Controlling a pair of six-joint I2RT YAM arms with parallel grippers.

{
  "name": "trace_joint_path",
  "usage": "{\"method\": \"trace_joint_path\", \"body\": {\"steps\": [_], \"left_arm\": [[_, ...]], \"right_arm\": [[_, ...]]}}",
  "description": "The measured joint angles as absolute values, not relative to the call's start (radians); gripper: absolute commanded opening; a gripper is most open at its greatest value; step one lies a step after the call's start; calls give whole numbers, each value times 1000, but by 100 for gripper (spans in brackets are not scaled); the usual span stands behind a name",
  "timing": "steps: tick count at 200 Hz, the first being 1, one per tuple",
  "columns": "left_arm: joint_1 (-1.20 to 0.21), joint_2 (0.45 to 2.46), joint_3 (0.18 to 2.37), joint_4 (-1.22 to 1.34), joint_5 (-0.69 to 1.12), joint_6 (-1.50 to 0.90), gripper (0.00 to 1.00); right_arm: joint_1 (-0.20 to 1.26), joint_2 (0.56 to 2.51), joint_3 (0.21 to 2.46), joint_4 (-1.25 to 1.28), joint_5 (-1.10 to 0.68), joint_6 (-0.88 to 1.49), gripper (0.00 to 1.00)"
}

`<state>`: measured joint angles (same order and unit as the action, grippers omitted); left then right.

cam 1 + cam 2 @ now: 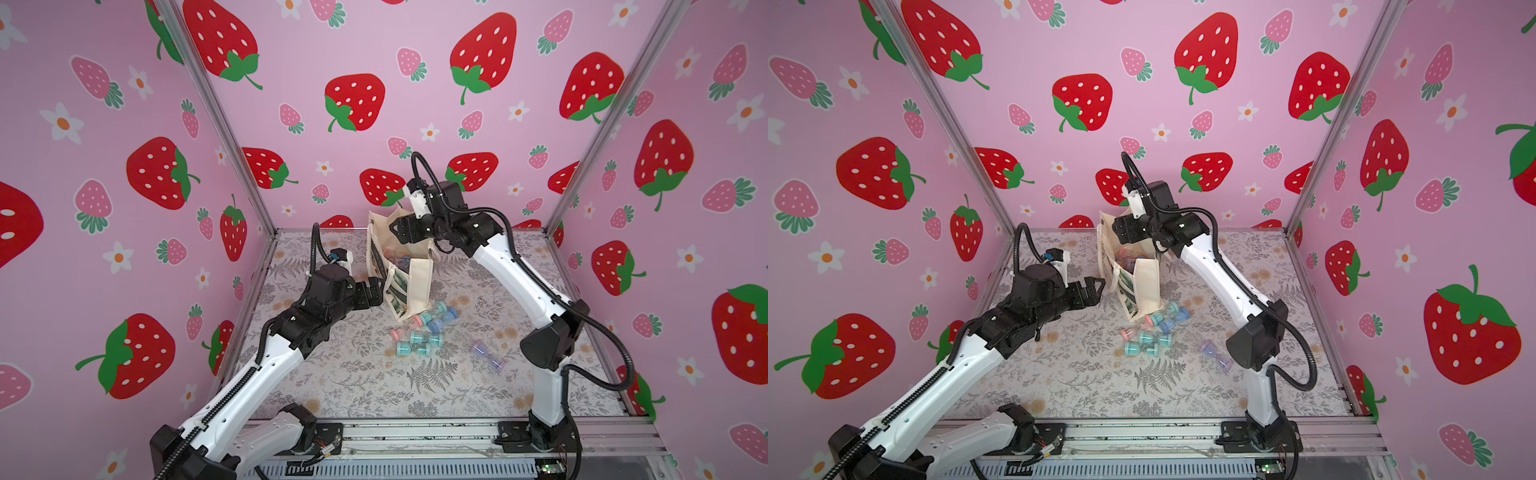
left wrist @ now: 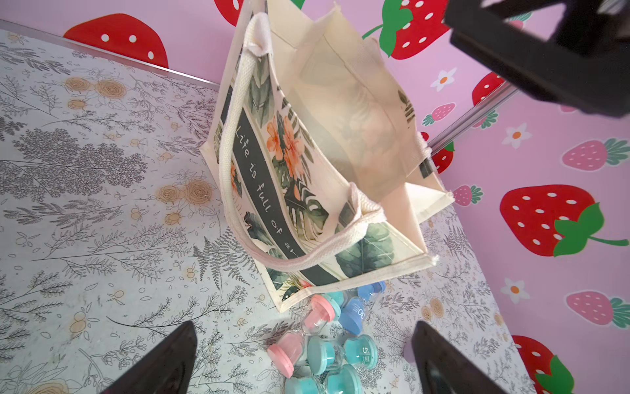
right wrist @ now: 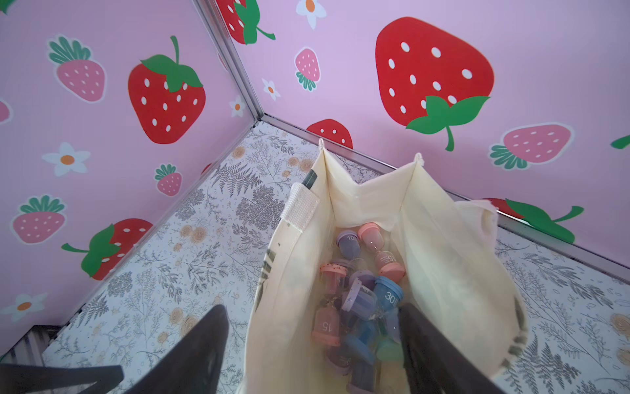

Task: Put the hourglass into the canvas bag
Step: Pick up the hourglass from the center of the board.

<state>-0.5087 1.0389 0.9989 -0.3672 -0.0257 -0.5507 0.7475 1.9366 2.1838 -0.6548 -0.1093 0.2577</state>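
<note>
Strawberry-print walls (image 1: 353, 99) box in a table (image 1: 353, 374) with a grey fern cover. The bag (image 1: 409, 286) stands upright and open toward the back of it. The right wrist view shows hourglasses (image 3: 361, 293) in pink, purple and blue heaped on its bottom. Just beside its near corner a pile (image 1: 424, 330) of teal, blue and pink ones lies on the table. One purple hourglass (image 1: 489, 355) lies apart, nearer the right arm. The right end effector (image 3: 312, 317) hangs over the bag's mouth, released, with nothing between its jaws. The left end effector (image 1: 376, 286) sits just beside the bag's printed face, spread wide and empty; I cannot tell whether it touches. I judge the task partly done: several are bagged, while the pile and the purple one are left to fetch.
</note>
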Motion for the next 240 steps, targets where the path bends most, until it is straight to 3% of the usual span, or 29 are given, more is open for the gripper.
{"method": "trace_joint_path", "body": {"steps": [126, 192, 240], "left_arm": [[-799, 922, 847, -358, -72, -584, 99], [-906, 993, 770, -318, -105, -598, 99], [-928, 1048, 746, -279, -105, -599, 99]], "right_arm": [[746, 1306, 1310, -843, 201, 321, 85], [742, 1277, 1053, -943, 184, 445, 82], [740, 1357, 959, -921, 116, 464, 80]]}}
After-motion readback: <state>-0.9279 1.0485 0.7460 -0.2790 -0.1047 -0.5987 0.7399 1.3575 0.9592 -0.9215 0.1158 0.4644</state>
